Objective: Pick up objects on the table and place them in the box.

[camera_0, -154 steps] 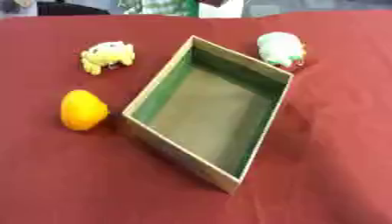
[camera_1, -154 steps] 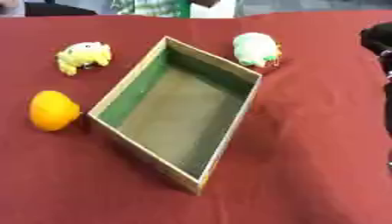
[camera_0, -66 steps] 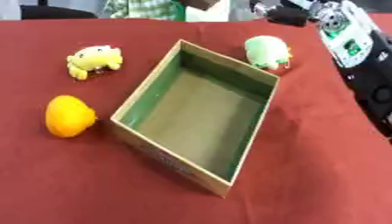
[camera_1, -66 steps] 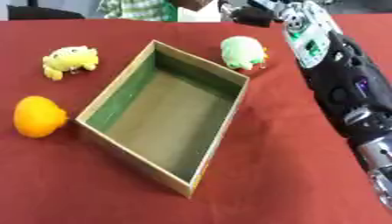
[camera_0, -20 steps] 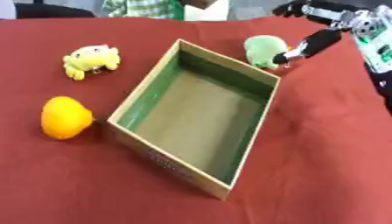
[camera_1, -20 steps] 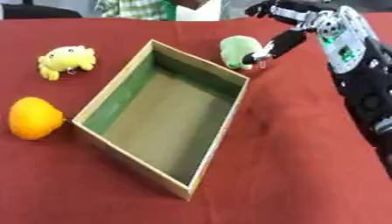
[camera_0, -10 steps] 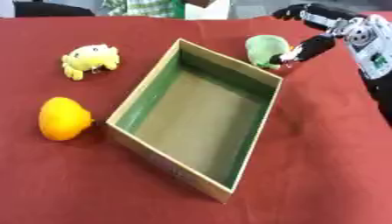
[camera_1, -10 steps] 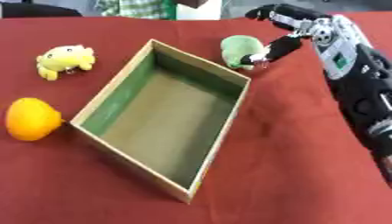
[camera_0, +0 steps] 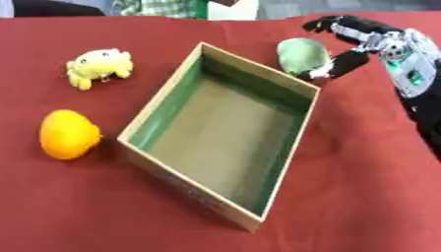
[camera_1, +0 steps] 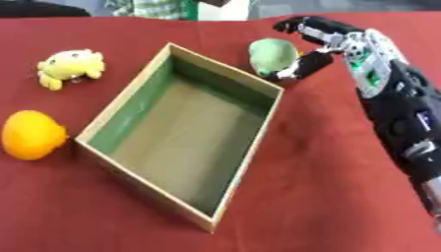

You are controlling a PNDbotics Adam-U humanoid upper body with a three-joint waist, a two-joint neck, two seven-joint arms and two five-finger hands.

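A cardboard box (camera_0: 303, 88) with a green inner wall lies askew in the middle of the red table. Just beyond its far right corner sits a pale green soft toy (camera_0: 301, 55). My right hand (camera_1: 320, 38) is spread open around that toy: its thumb lies against the toy's near right side and its fingers arch over the far side, curled on nothing. A yellow plush crab (camera_0: 96, 65) rests at the far left. An orange fruit (camera_0: 68, 134) lies left of the box. My left hand shows in no view.
The red cloth (camera_0: 362, 172) covers the whole table. A person in a checked shirt (camera_0: 159, 7) stands past the far edge. My right forearm (camera_1: 400, 118) runs along the right side.
My right hand has come down from above to the green toy, with the thumb now against it. The whole picture has shifted slightly.
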